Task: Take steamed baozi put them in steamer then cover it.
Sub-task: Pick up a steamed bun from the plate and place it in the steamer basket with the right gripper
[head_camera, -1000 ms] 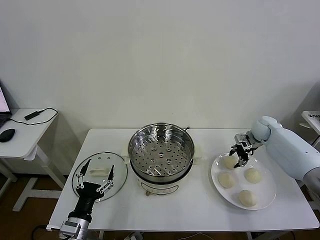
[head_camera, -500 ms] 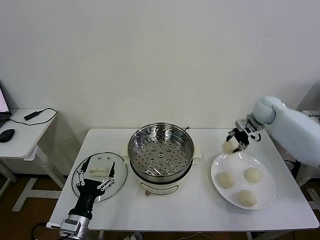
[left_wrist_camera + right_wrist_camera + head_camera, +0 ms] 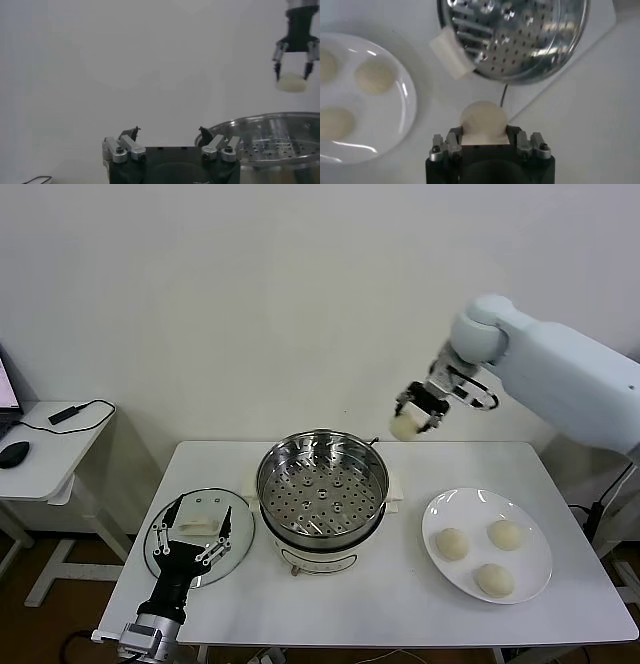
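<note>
Right gripper [image 3: 413,417] pinching one baozi [image 3: 405,427] in the air, just beyond the steamer's [image 3: 322,487] far right rim. Three baozi [image 3: 452,543] on white plate [image 3: 530,582]. Left gripper [image 3: 190,546] spread wide, above the glass cover [image 3: 235,544] lying left of the steamer. White table [image 3: 400,604], bare white wall [image 3: 250,304]; side desk [image 3: 40,454] with mouse [image 3: 12,453], cut off at the left.

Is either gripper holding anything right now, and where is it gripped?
The right gripper pinches one baozi by its sides, up beside the steamer. The left gripper holds nothing.
</note>
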Controlling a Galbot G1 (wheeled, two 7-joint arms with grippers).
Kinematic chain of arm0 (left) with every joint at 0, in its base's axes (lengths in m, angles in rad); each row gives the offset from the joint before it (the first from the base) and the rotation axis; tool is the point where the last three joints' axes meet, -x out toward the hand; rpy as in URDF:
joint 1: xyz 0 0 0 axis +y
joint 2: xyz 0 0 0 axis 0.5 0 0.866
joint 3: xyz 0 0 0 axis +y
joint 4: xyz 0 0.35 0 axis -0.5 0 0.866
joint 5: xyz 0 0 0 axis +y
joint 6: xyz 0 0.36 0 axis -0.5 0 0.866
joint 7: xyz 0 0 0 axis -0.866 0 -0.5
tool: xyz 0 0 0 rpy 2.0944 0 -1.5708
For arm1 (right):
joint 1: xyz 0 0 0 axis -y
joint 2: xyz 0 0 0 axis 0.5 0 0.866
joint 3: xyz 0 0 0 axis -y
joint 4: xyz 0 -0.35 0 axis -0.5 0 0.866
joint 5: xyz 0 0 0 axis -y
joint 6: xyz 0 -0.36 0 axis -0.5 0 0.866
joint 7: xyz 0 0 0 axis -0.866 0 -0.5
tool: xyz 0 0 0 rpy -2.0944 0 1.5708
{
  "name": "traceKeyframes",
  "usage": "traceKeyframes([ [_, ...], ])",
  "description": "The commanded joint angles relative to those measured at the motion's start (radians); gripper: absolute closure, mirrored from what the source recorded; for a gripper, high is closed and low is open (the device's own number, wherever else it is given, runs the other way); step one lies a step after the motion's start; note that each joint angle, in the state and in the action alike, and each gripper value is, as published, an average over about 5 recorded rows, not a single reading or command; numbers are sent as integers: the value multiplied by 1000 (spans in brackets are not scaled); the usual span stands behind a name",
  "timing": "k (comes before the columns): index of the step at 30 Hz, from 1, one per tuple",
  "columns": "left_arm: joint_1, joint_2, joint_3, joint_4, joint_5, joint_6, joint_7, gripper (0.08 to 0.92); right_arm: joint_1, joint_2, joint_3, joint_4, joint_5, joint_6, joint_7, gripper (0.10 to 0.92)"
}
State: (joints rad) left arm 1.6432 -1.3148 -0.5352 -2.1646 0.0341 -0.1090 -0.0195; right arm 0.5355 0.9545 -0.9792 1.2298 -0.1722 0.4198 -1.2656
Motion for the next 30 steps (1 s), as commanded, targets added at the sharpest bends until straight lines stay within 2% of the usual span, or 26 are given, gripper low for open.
traceKeyframes([
  [1, 2, 0, -2, -5, -1, -1, 0, 177, 68, 191, -71, 41, -43, 91, -1, 406],
  [14, 5, 0, -10, -13, -9, -8, 0, 177, -115, 363, -46, -147, -221, 95, 51, 406],
  [21, 8, -1, -16, -13, -11, -13, -1, 177, -157, 407, -25, -236, -252, 112, 80, 406],
  [30, 11, 0, -24, -11, -14, -19, -1, 177, -176, 436, -18, -268, -274, 128, 89, 399],
])
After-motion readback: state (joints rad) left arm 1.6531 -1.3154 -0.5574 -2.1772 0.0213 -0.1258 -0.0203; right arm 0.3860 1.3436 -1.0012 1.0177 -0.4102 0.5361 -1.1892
